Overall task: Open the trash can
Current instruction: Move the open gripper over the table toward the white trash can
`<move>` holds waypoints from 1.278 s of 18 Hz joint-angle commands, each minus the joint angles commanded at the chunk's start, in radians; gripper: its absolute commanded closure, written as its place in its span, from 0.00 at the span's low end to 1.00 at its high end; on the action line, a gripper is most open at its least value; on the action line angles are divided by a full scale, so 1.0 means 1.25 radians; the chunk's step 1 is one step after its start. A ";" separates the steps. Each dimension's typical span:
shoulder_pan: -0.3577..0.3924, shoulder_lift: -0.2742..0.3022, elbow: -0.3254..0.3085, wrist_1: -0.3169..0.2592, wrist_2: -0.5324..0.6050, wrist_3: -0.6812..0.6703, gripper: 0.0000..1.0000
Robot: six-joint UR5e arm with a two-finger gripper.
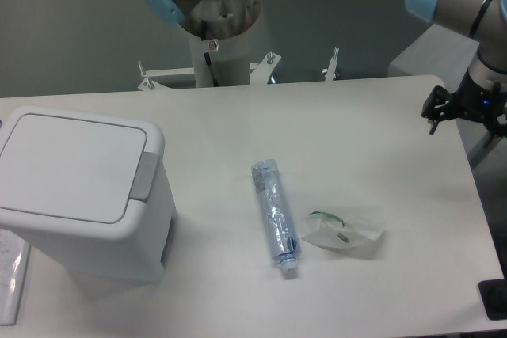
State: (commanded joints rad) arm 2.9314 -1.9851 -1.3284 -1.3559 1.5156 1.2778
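Your claw [467, 112], state unclear, sits far right of the bin [83, 195]; missing its tab [143, 176] could shove it

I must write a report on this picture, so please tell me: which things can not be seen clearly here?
- Gripper: partly cut off by the right edge and small; open or shut cannot be told.
- Trash can: lid down, so the inside is hidden.
- Flat object beside the trash can: cut off by the left edge.
- Clear wrapper: its small contents are too tiny to identify.
- Tube: label blurred.
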 joint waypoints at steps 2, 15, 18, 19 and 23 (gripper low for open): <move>-0.004 0.006 0.001 -0.014 -0.002 0.001 0.00; -0.052 0.174 -0.148 -0.035 -0.078 -0.130 0.00; -0.061 0.202 -0.144 -0.031 -0.164 -0.261 0.00; -0.064 0.210 -0.148 -0.030 -0.183 -0.301 0.00; -0.146 0.221 -0.141 -0.020 -0.224 -0.423 0.00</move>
State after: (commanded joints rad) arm 2.7491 -1.7089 -1.5048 -1.3806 1.2350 0.7490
